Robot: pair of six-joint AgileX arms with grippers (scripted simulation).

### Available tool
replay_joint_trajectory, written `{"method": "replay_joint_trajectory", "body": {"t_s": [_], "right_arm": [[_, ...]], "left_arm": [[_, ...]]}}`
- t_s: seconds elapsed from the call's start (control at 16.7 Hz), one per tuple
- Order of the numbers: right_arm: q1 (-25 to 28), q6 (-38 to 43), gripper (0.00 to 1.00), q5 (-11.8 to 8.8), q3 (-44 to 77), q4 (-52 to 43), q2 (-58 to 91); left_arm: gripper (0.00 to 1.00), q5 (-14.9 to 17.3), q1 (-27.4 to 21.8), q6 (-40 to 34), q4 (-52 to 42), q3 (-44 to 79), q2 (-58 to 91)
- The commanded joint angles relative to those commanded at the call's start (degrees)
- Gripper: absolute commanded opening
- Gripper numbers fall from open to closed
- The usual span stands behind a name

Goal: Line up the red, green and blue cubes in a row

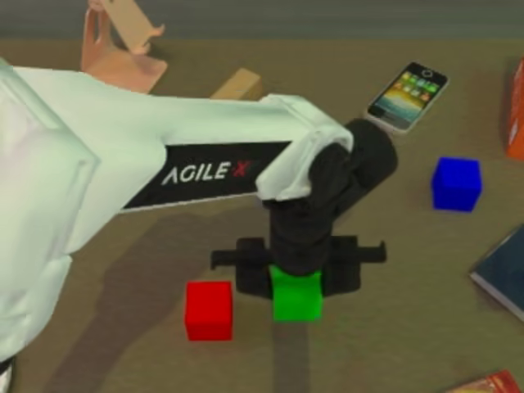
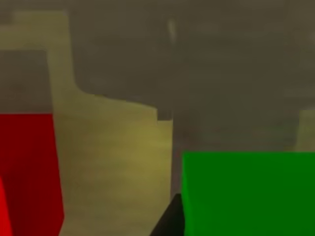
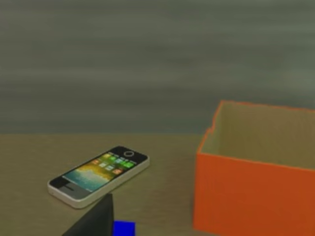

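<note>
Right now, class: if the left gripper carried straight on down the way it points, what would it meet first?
The green cube: the left gripper sits directly over it, apparently already around it, with the table beneath.

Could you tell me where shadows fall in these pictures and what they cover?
Top view: the left arm's shadow darkens the table behind the red cube, beside the green cube. Left wrist view: a blocky shadow covers the table beyond both cubes. Right wrist view: evenly lit around the phone.

Green cube [image 1: 296,296] top half hidden under left claw [image 1: 296,278].
</note>
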Motion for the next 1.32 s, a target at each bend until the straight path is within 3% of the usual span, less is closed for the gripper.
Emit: {"method": "replay_joint_trajectory", "body": {"t_s": [0.36, 1.14, 1.32], "right_arm": [[0.0, 0.0, 1.00, 0.0, 0.0, 0.0, 0.0], [0.0, 0.0, 1.00, 0.0, 0.0, 0.0, 0.0], [0.0, 0.0, 1.00, 0.0, 0.0, 0.0, 0.0]], "left_arm": [[0.00, 0.0, -0.1, -0.2, 3.3, -2.4, 1.2], [0.98, 0.0, -0.1, -0.2, 3.3, -2.4, 1.2], [1.00, 0.0, -0.1, -0.2, 3.3, -2.4, 1.2]]}}
